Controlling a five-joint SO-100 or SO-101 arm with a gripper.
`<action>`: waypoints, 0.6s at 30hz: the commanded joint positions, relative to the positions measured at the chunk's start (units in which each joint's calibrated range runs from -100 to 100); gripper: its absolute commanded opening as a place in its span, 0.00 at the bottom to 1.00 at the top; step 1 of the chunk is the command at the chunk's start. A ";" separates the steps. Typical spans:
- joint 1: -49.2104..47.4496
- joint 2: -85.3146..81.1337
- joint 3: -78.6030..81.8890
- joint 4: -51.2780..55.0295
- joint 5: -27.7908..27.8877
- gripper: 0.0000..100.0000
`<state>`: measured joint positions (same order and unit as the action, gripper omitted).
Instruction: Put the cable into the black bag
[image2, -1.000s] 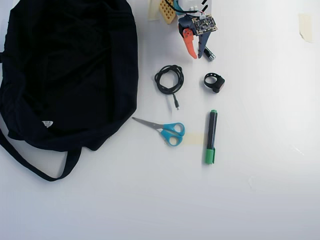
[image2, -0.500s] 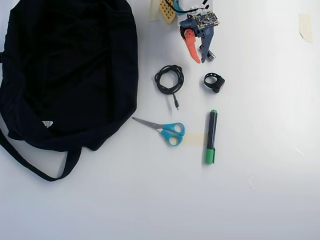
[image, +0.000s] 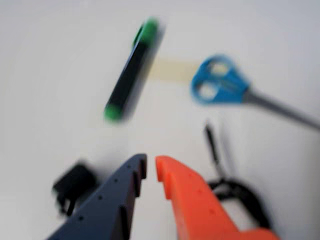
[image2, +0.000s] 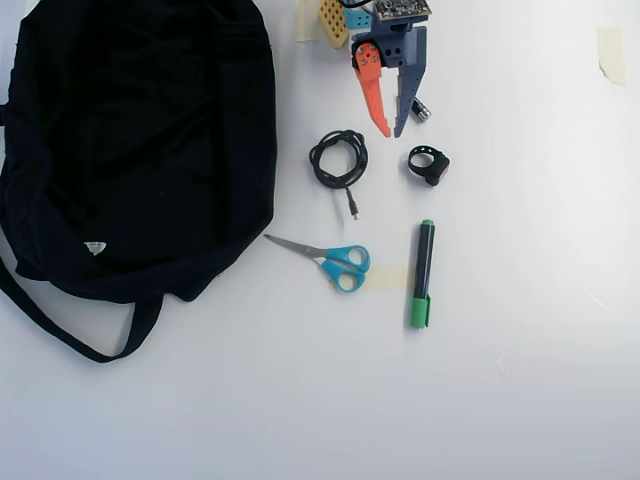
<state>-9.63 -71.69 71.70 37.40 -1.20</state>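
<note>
Overhead view is showing the gripper (image2: 391, 131) hanging empty, its 2 fingers closed, just right of the cable (image2: 338, 160), which is lying right of the bag (image2: 140, 140). Reaching is underway; next, shifting left and descending.

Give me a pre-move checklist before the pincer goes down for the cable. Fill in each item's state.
1. Pincer empty: ok, nothing sits between its tips in either view.
2. Pincer open wide enough for the coil: not ok, it is shut.
3. Pincer over the cable: not ok, in the overhead view it sits above and to the right of the coil, between it and the ring strap.
4. Cable lying free: ok, the scissors and the marker lie apart from it.
5. Black bag mouth open: cannot tell.
</note>
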 joint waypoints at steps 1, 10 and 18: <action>4.02 10.20 -11.41 -5.53 -0.27 0.02; 5.21 39.99 -36.84 -19.83 -0.27 0.02; 5.36 64.80 -70.35 -19.57 -0.17 0.02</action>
<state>-4.41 -13.99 16.98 18.76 -1.39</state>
